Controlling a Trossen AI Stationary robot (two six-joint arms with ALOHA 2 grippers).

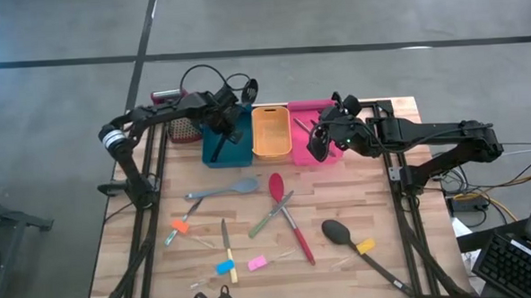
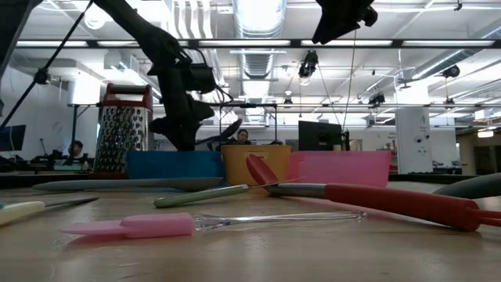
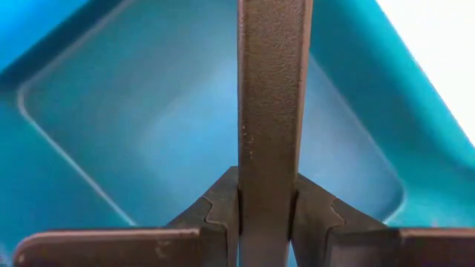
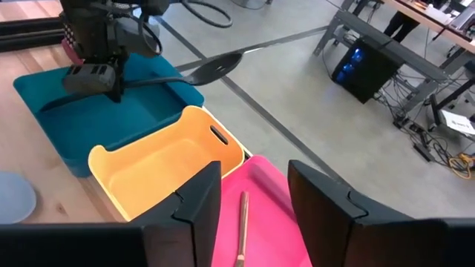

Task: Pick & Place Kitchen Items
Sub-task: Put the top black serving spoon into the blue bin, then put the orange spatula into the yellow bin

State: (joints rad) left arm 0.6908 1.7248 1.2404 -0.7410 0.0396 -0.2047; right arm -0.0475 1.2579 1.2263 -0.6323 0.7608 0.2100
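Observation:
My left gripper (image 1: pixel 231 128) is over the teal bin (image 1: pixel 213 144), shut on a black long-handled utensil (image 4: pixel 215 67). The utensil's broad head sticks up past the bin's far edge. My right gripper (image 1: pixel 318 145) is open and empty above the pink bin (image 1: pixel 310 107). A slim wooden-handled tool (image 4: pixel 241 230) lies in that bin. The orange bin (image 1: pixel 270 131) stands between the two. On the table lie a grey-blue spoon (image 1: pixel 222 190), a red spoon (image 1: pixel 276 186), a black spoon (image 1: pixel 341 233) and small coloured pieces. My left gripper pinches the black utensil's handle (image 3: pixel 271 148) between its two fingers, which point down into the teal bin and lie across the handle. The utensil is tilted, with its head (image 2: pixel 231 129) raised toward the far side and its other end low in the bin (image 1: pixel 217 156).
The metal grater with a red top (image 1: pixel 182 126) stands left of the teal bin. Red-handled (image 1: pixel 296 233) and green-handled (image 1: pixel 268 216) tools cross at the table's middle. Orange (image 1: pixel 178 226), blue (image 1: pixel 224 267), pink (image 1: pixel 257 263) and yellow (image 1: pixel 366 246) pieces lie toward the near edge.

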